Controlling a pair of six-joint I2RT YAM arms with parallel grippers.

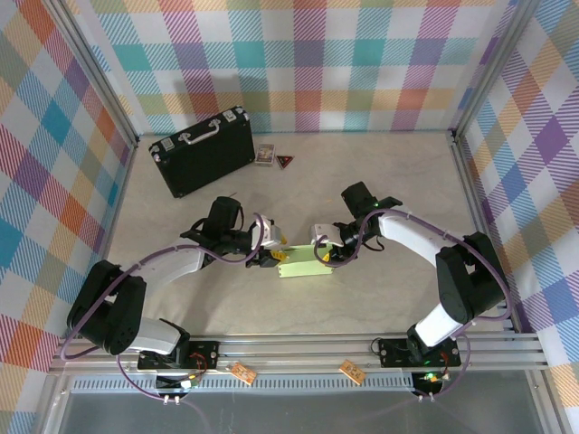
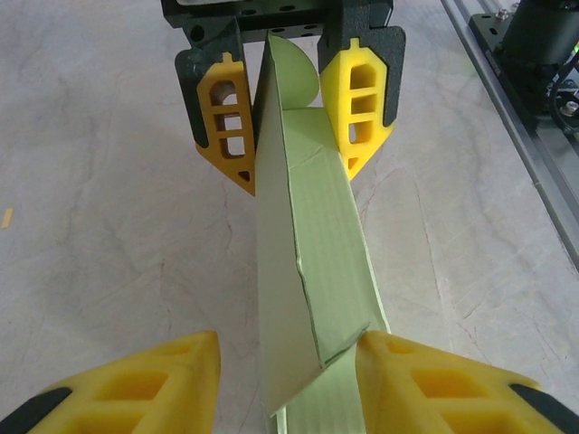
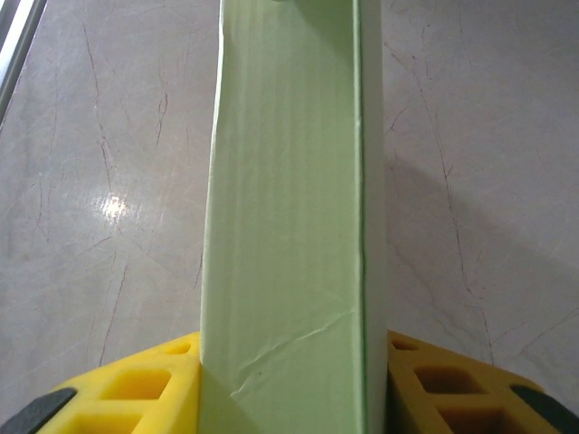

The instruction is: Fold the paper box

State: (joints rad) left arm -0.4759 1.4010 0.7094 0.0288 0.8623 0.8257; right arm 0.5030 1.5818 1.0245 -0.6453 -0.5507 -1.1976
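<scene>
Paper box (image 1: pixel 303 264) is pinched across one end by my right gripper (image 3: pixel 291 353), while my left gripper (image 2: pixel 288 351) straddles the other end, spread, one finger touching and the other apart. It sits mid-worktop (image 1: pixel 389 190). I judge it light, thin and easily creased, so I'd grip the flat panels gently.

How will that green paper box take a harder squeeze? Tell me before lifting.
Probably crushes easily: the paper box is thin card, already creased near the right gripper. Likely light, being hollow with thin walls. Its rounded flap looks floppy, standing loose at the end.
</scene>
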